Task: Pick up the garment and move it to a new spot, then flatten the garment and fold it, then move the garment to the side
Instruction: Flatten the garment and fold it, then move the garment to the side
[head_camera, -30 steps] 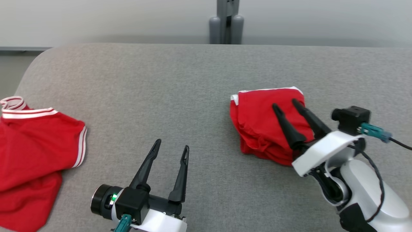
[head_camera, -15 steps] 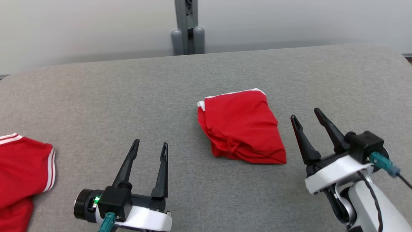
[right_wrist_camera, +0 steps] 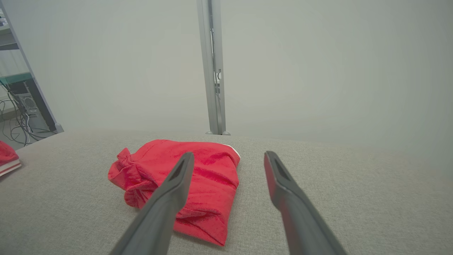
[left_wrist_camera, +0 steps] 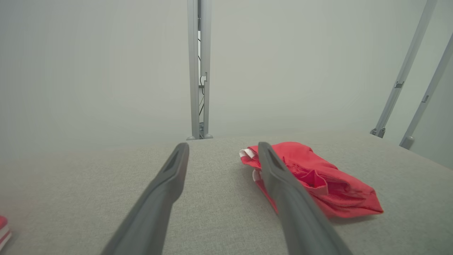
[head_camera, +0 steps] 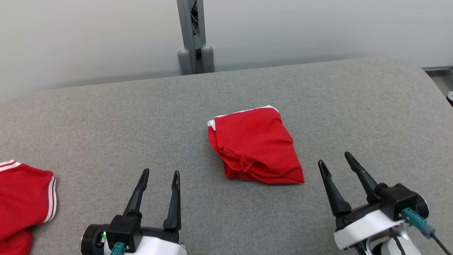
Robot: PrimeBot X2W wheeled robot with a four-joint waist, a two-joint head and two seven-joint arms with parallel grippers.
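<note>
The right gripper (head_camera: 333,158) has drawn back off the folded garment (head_camera: 254,145), over which its fingers (head_camera: 332,193) stood a second ago, and now hangs at our lower right, clear of the cloth. The head view has also swung, so the garment's drift toward the middle of the picture is the camera's doing, not the cloth's.

Both pairs of fingers stand wide and hold nothing. The left gripper (head_camera: 161,171) waits low at our left, well apart from the garment. The garment lies as a compact red bundle on the grey table (head_camera: 106,117), with white trim at its far edge and bunched layers along its left and near edges. A second red garment (head_camera: 21,198) lies at the table's left end, well apart.

We judge the fold done and the bundle set down, so the step in hand is a clean retreat. We keep the fingers raised and wide so no tip catches the bunched edge. If we must shift it again, we pinch through all layers at the thick near edge and slide low, or the fold may open.
</note>
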